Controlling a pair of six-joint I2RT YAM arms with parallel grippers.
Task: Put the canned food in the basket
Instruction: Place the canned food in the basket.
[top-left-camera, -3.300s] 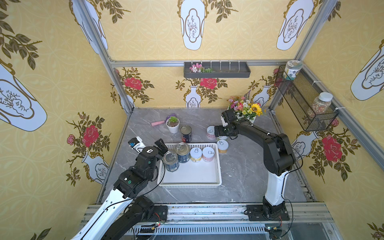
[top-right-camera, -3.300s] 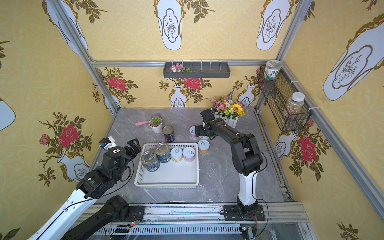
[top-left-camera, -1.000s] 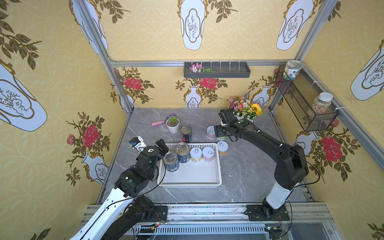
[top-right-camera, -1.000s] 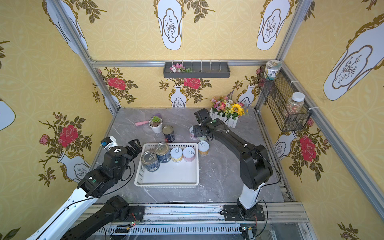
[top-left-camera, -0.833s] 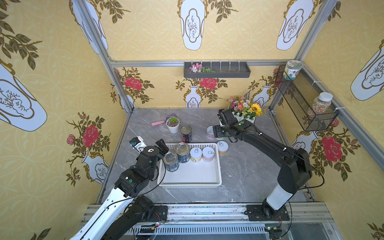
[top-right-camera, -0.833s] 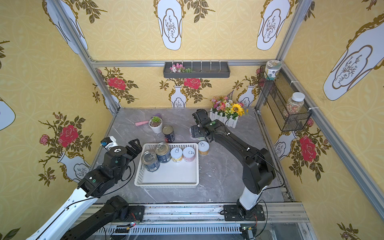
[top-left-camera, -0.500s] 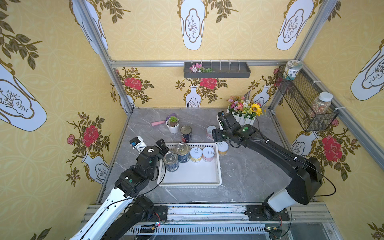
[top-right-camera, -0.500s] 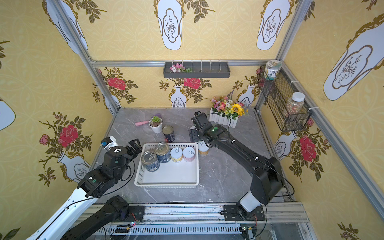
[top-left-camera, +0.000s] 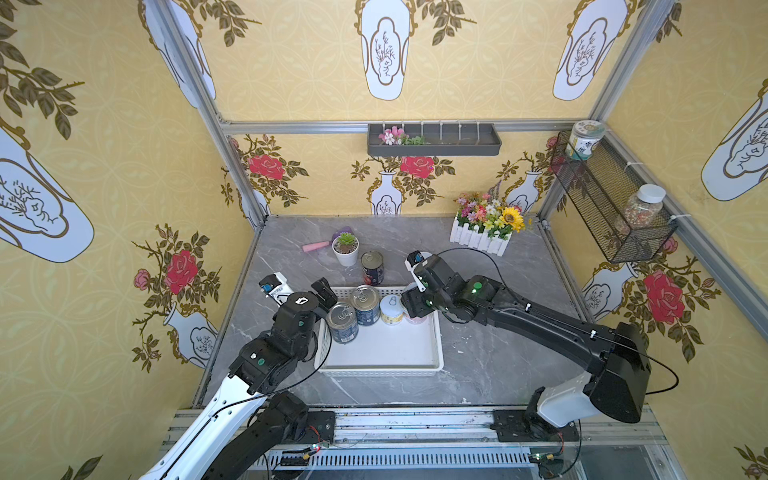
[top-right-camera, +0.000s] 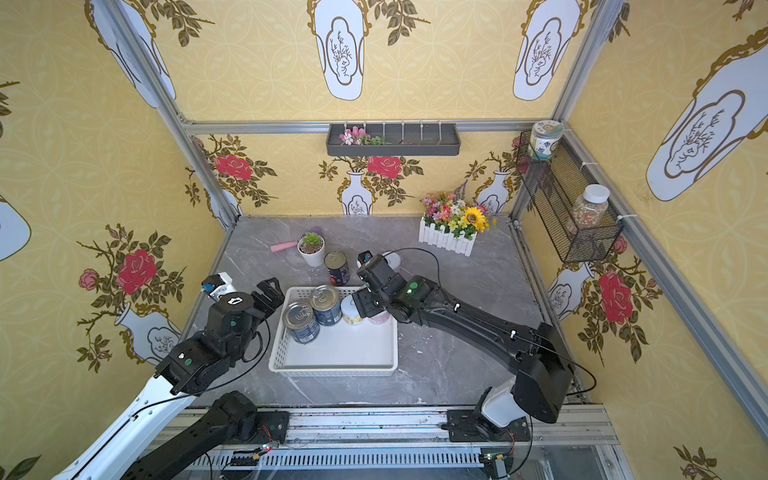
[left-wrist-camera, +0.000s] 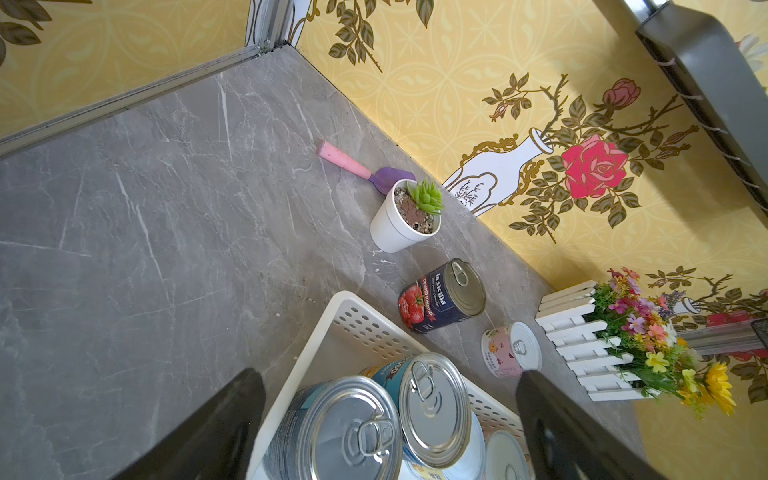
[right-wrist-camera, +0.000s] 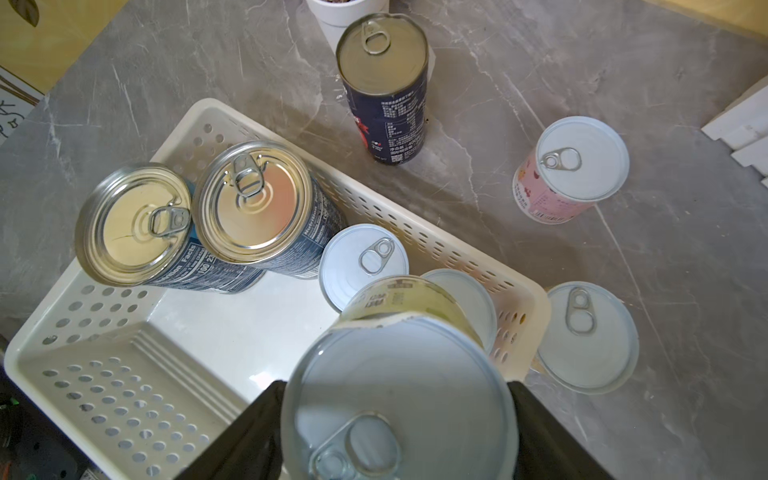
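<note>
Right tool (right-wrist-camera: 400, 419) has swung over the basket (right-wrist-camera: 104, 365), pinching a yellow-labelled can (right-wrist-camera: 399, 365) above it.

In a top view the white basket (top-left-camera: 380, 349) has free floor in its lower half; blue cans (top-left-camera: 343, 322) and small cans (top-left-camera: 390, 309) line its upper wall. Above it the tomato can (top-left-camera: 372, 266) and succulent pot (top-left-camera: 345, 249) stand side by side; the grey table (top-left-camera: 478, 370) at right is open

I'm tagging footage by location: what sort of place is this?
Likely a staged robot test cell, not a real home: floral wallpaper panels in an aluminium frame, a marble-look tabletop, two arms bolted to a front rail.
</note>
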